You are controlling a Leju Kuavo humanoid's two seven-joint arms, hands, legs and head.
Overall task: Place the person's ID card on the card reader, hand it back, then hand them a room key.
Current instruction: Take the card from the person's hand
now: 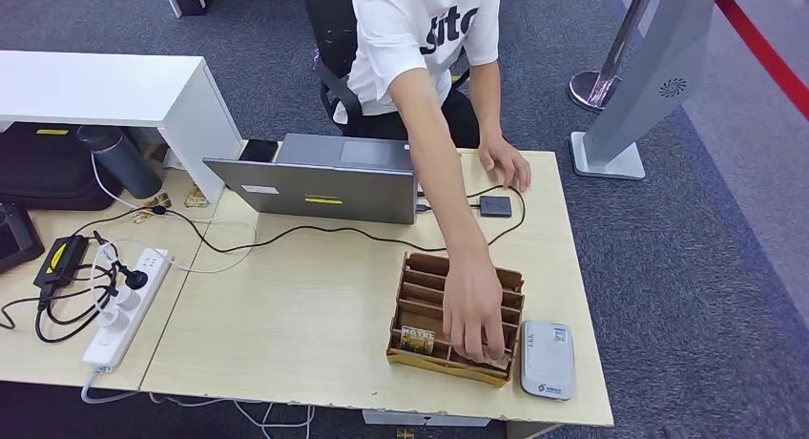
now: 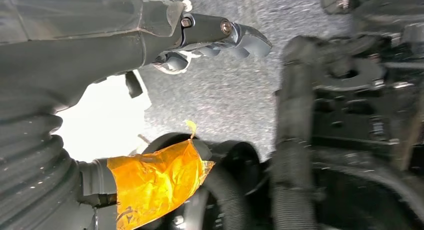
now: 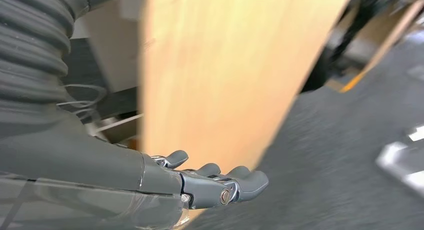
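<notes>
Even overhead light, head view sharp — wrist views motion-blurred, one patch blown white.

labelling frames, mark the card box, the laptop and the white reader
card box (image 1: 420,284): head view, a bare divider near its far end
laptop (image 1: 315,191): head view, back of its lid
white reader (image 1: 547,361): head view, middle of its top

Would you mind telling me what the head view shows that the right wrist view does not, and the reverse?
Head view alone: a person's hand reaching into the wooden card organizer, the white card reader beside it, an open laptop, a power strip and a small dark device on a cable.

Right wrist view alone: the robot's right hand, empty, its fingers loosely extended and apart, hanging beside the desk above the carpet.

Both: the light wooden desk and the grey carpet.
</notes>
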